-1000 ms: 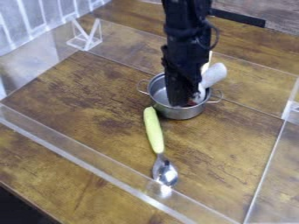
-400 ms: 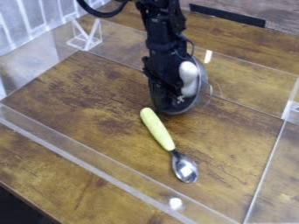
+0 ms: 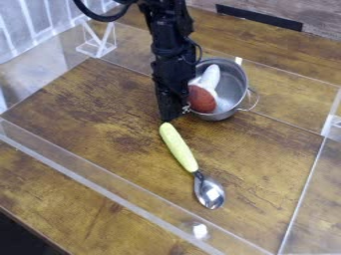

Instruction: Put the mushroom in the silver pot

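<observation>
The silver pot (image 3: 229,90) lies tipped on its side right of centre, its opening facing left toward the camera. The mushroom (image 3: 202,97) sits in that opening, reddish-brown cap low and whitish stem above. My gripper (image 3: 168,108) hangs from the black arm and points straight down, just left of the pot's rim and close beside the mushroom. Its fingers are shut, and I see nothing clearly between them. Whether they touch the rim is hidden by the arm.
A yellow-handled metal spoon (image 3: 182,151) lies in front of the pot, its bowl (image 3: 209,192) toward the near right. Clear acrylic walls (image 3: 80,149) border the wooden table (image 3: 80,105). A small white bit (image 3: 200,230) lies near the front wall.
The arm has moved left out of the pot. The pot has gone from upright to tipped on its side, the mushroom showing in its mouth. The spoon's bowl end swung right.
</observation>
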Robot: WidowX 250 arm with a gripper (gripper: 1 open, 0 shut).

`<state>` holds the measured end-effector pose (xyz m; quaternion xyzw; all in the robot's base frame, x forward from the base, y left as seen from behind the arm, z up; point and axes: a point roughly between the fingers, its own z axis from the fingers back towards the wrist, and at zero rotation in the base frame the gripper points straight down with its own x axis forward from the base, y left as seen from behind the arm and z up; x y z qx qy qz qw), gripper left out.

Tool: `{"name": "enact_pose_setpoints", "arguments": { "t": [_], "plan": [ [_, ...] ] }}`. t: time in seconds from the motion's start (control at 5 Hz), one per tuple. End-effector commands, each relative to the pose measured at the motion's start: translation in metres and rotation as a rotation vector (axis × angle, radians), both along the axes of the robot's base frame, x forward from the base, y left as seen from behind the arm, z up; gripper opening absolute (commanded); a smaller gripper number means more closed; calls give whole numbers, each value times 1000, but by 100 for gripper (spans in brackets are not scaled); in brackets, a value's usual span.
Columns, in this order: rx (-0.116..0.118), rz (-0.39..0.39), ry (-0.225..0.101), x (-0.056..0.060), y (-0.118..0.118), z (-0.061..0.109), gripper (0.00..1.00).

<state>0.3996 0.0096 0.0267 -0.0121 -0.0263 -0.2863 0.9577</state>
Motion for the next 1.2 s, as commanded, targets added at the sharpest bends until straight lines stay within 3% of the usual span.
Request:
{"name": "enact_pose_setpoints", "arguments": {
  "t": [0.0,0.4,0.6,0.8,1.0],
  "plan": [
    [8,-37,-49,1,-23,30,0],
    [20,-19,-46,5,-13,55,0],
    [26,30,-39,0,-6,54,100],
    [32,78,-32,-5,1,54,100],
    [54,36,-40,1,6,66,100]
  ]
}}
